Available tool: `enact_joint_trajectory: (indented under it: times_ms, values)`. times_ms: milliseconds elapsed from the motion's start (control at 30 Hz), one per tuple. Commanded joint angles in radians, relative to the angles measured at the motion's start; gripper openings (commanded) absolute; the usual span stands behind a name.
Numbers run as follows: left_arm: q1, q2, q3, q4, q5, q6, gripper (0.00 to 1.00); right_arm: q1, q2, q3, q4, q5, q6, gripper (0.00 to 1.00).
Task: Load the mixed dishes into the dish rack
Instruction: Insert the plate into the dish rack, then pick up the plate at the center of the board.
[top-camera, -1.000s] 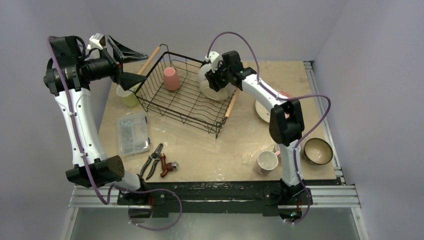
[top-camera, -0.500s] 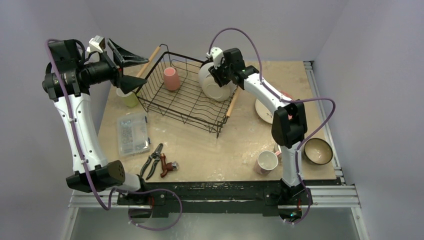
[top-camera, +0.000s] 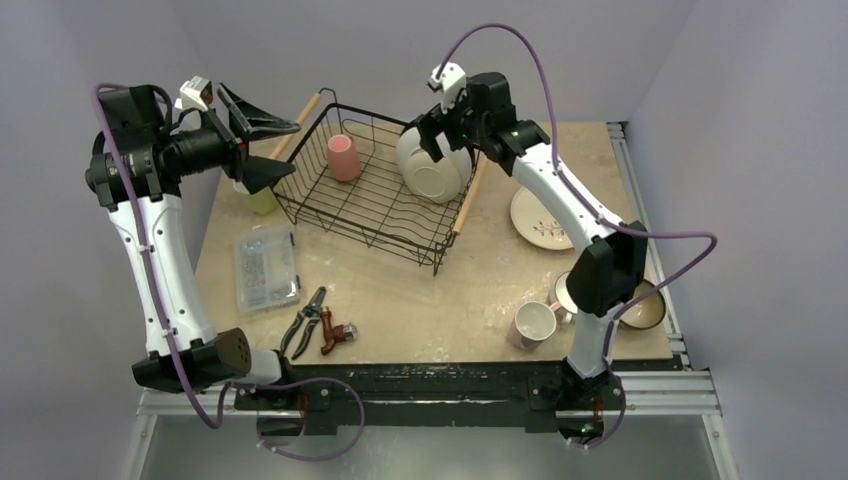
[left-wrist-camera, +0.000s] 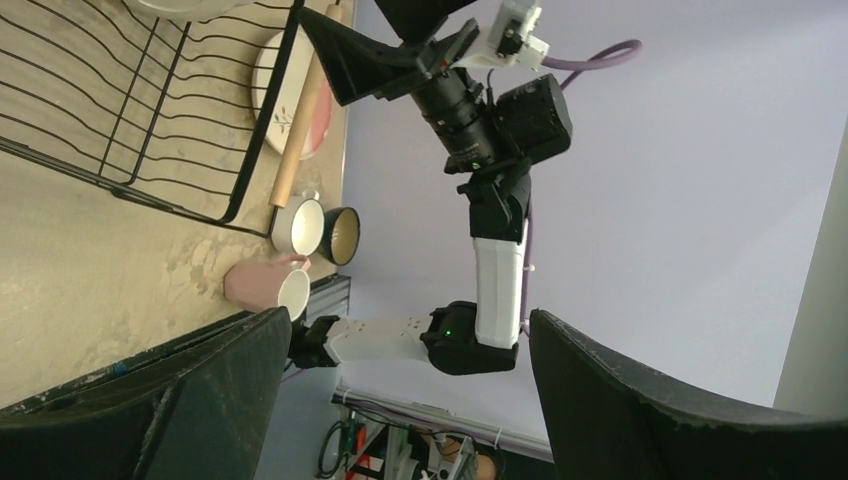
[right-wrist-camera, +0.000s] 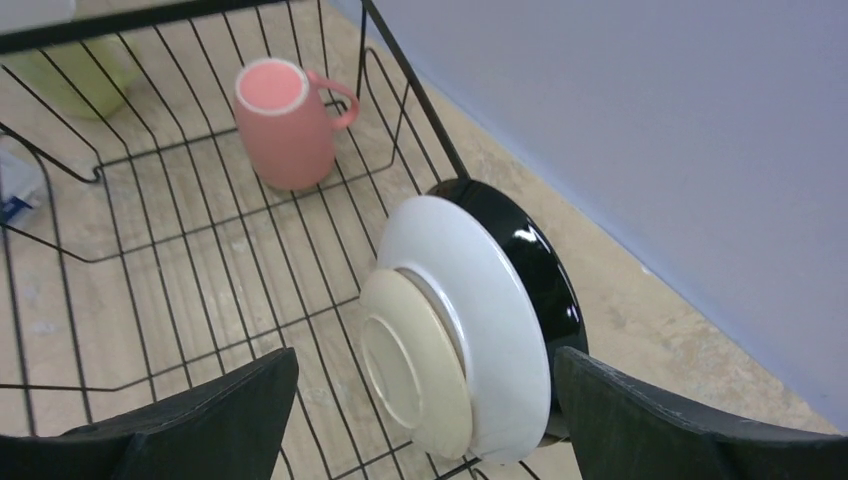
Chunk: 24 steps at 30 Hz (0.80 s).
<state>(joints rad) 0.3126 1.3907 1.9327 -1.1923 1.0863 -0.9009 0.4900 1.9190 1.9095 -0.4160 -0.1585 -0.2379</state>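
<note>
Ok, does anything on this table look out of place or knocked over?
Nothing looks spilled or broken. What stands out is non-dishware towards the table's left front: pliers, a red-handled tool, and a clear box of small parts just behind them.

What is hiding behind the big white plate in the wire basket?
A shiny black plate stands right behind the big white plate. Only its curved edge shows; the rest is covered. A smaller cream plate leans in front.
</note>
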Motion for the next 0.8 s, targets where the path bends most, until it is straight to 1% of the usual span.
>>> enact_joint_trajectory:
  times_ms: [0, 67, 133, 167, 267, 333, 367, 433, 533, 600, 667, 767]
  values:
    - [-0.038, -0.037, 0.002, 0.023, -0.022, 0.032, 0.88, 0.000, -0.100, 0.011, -0.006, -0.011, 0.077, 0.99]
    - [-0.066, -0.048, -0.001, 0.032, -0.049, 0.042, 0.88, -0.002, -0.140, -0.019, 0.000, 0.060, 0.165, 0.99]
    - [-0.101, -0.067, -0.009, 0.052, -0.085, 0.053, 0.89, -0.006, -0.179, -0.038, -0.030, 0.149, 0.226, 0.99]
    - [-0.129, -0.077, -0.014, 0.058, -0.118, 0.058, 0.90, -0.009, -0.196, -0.039, -0.054, 0.177, 0.285, 0.99]
    - [-0.192, -0.109, -0.024, 0.068, -0.210, 0.082, 0.95, -0.026, -0.252, -0.048, -0.138, 0.207, 0.337, 0.99]
    - [-0.224, -0.134, -0.038, 0.065, -0.284, 0.099, 0.99, -0.039, -0.309, -0.107, -0.145, 0.255, 0.354, 0.99]
    - [-0.234, -0.148, -0.048, 0.069, -0.314, 0.106, 1.00, -0.056, -0.335, -0.145, -0.143, 0.243, 0.365, 0.99]
    - [-0.241, -0.177, -0.061, 0.069, -0.363, 0.124, 1.00, -0.101, -0.383, -0.214, -0.141, 0.218, 0.409, 0.99]
    - [-0.242, -0.233, -0.063, 0.040, -0.417, 0.183, 1.00, -0.176, -0.454, -0.335, -0.113, 0.254, 0.505, 0.99]
    - [-0.243, -0.272, -0.063, 0.018, -0.432, 0.231, 1.00, -0.240, -0.495, -0.403, -0.093, 0.248, 0.581, 0.99]
    - [-0.271, -0.313, -0.071, -0.004, -0.457, 0.272, 1.00, -0.305, -0.516, -0.449, -0.093, 0.241, 0.651, 0.99]
    - [-0.354, -0.388, -0.099, -0.004, -0.472, 0.320, 1.00, -0.427, -0.522, -0.500, -0.133, 0.198, 0.767, 0.99]
